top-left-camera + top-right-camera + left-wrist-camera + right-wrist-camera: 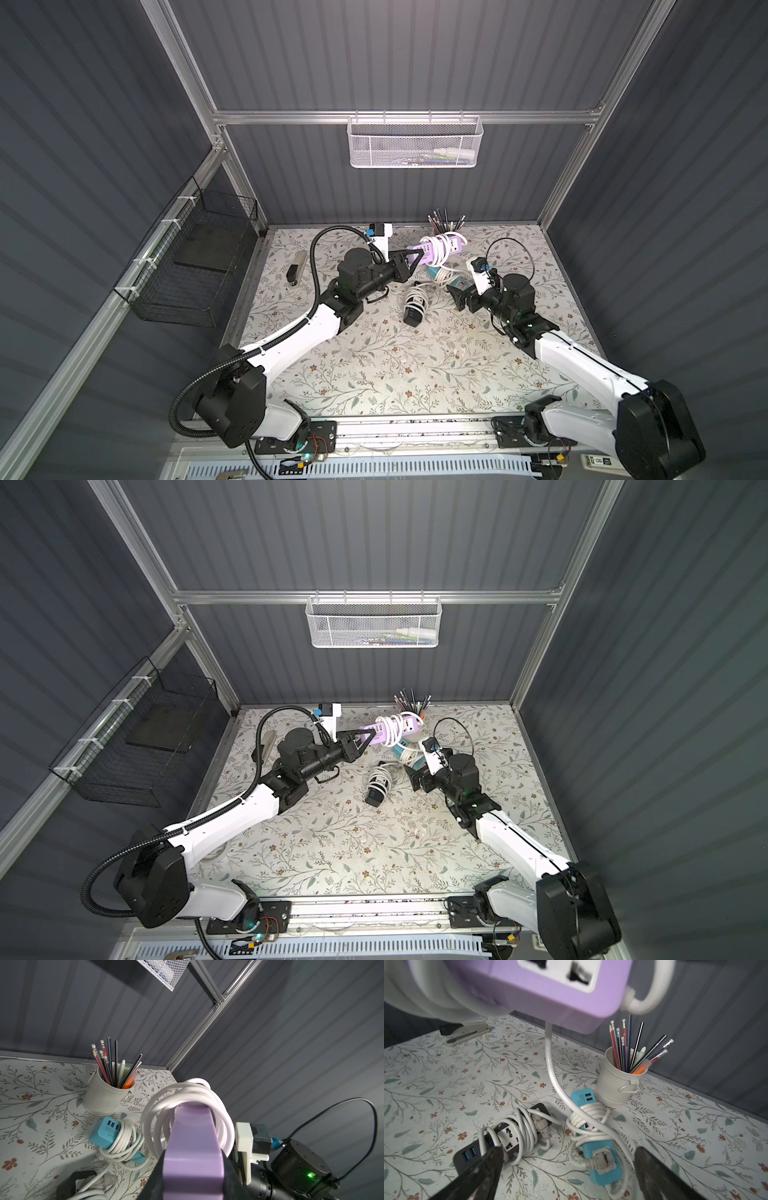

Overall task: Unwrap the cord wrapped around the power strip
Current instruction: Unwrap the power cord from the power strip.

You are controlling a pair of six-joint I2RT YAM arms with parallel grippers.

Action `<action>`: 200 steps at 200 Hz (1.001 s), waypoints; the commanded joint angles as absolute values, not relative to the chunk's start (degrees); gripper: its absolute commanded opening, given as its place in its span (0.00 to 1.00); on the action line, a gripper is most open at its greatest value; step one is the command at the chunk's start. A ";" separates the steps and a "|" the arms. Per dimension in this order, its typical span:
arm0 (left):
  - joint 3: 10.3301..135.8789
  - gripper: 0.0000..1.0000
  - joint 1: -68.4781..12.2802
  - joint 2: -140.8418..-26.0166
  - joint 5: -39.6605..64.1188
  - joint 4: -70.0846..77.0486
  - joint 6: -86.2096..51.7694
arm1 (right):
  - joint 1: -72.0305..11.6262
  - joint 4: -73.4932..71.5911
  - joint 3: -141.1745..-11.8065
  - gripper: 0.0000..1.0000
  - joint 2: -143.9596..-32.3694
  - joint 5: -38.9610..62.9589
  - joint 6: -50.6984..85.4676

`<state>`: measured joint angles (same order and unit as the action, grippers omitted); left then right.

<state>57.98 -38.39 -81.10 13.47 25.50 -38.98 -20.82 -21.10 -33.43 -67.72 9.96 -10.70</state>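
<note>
**Purple power strip (428, 254):** a smooth matte plastic bar with rounded edges and a white socket face. It is held raised above the far middle of the table (374, 365), just in front of the pencil cup (104, 1097).

**Left gripper (409, 265):** it is clamped on one short end of the strip, with its dark fingers (155, 1174) pressed against the two long sides.

**White cord (187, 1093):** round and glossy, it is wound in several loose loops around the middle of the strip. One length is seen hanging from it down to the table, across a blue power strip (600, 1174).

**Right gripper (456, 296):** it is held low, right of centre and close to the blue strip. Its jaws are spread wide with nothing between them.

**Other items:**
- A black power strip (467, 1157), likewise bound in white cord, lies beside the blue one.
- The table is covered by a sheet printed with leafy twigs and small flowers.
- The cup is a cream metal bucket with a wire handle, filled with pencils and pens.
- A stapler (467, 1032) lies at the far left.
</note>
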 commanded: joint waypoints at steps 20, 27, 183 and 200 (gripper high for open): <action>61.19 0.00 -38.58 -78.40 13.97 26.99 -38.94 | -21.53 -32.08 -33.62 0.99 -72.60 4.39 -16.82; 61.26 0.00 -38.58 -78.31 13.97 26.81 -39.08 | -21.53 -34.05 -33.50 0.99 -73.52 3.26 -17.23; 61.37 0.00 -38.58 -75.61 13.00 26.62 -41.06 | -18.10 -45.30 -36.79 0.55 -85.18 8.24 -9.82; 61.17 0.00 -38.58 -75.63 12.52 27.45 -41.30 | -18.09 -45.34 -36.50 0.39 -85.08 9.22 -8.95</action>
<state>60.05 -38.39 -78.19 13.43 21.91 -40.42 -18.15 -43.72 -35.70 -84.75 6.42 -11.16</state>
